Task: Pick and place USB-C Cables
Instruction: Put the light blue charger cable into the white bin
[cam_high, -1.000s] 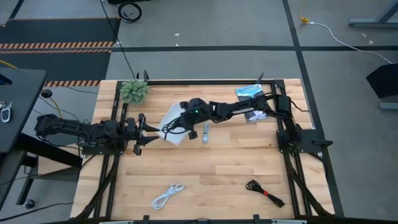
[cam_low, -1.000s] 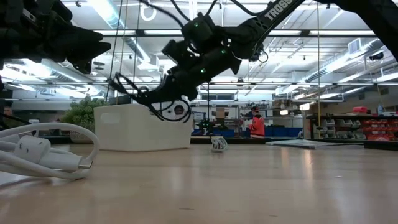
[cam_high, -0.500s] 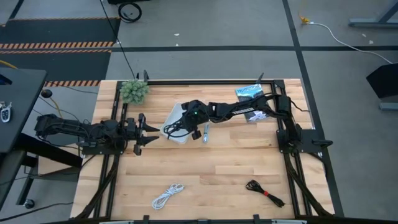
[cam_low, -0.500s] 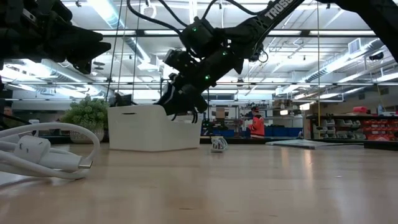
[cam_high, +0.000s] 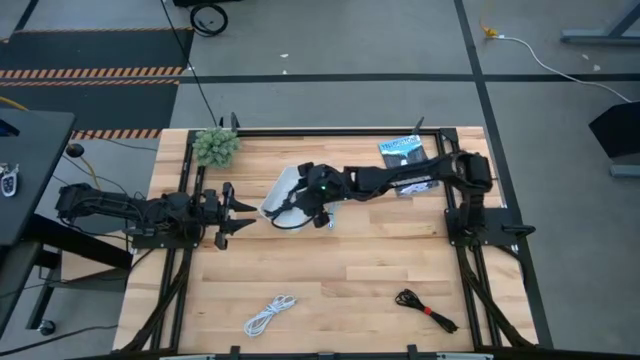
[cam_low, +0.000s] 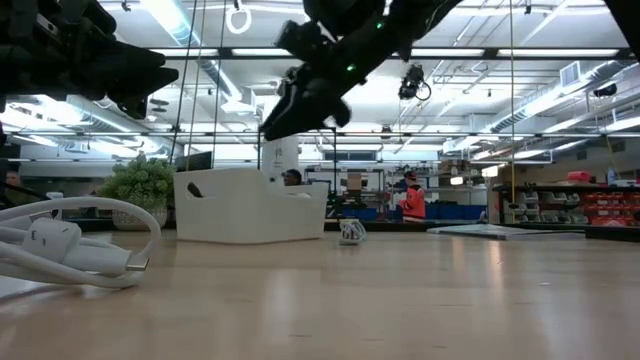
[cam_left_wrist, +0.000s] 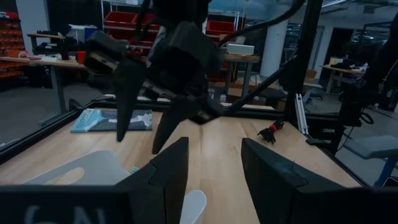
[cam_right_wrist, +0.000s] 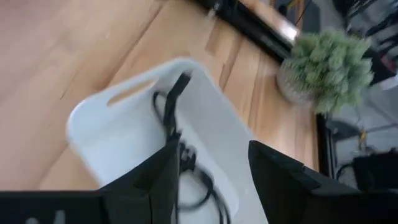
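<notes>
The white tray (cam_high: 279, 186) stands at the table's middle. The loose black cable (cam_right_wrist: 181, 148) lies coiled on the tray's floor. My right gripper (cam_high: 296, 204) hovers open and empty above the tray; it also shows in the low view (cam_low: 285, 115) and its wrist view (cam_right_wrist: 214, 158). The white cable (cam_high: 268, 315) lies near the front edge, and the black bundle with a red band (cam_high: 425, 308) at the front right. My left gripper (cam_high: 240, 212) waits open just left of the tray.
A small green plant (cam_high: 215, 146) stands at the far left. The blue-and-white packet (cam_high: 402, 150) lies at the far right under my right arm. A small grey object (cam_high: 330, 215) lies just right of the tray. Black frame rails run along the table's edges.
My right gripper has gone down into the tray with the loose black cable hanging from it, has let go, and has risen clear. The cable now lies on the tray's floor.
</notes>
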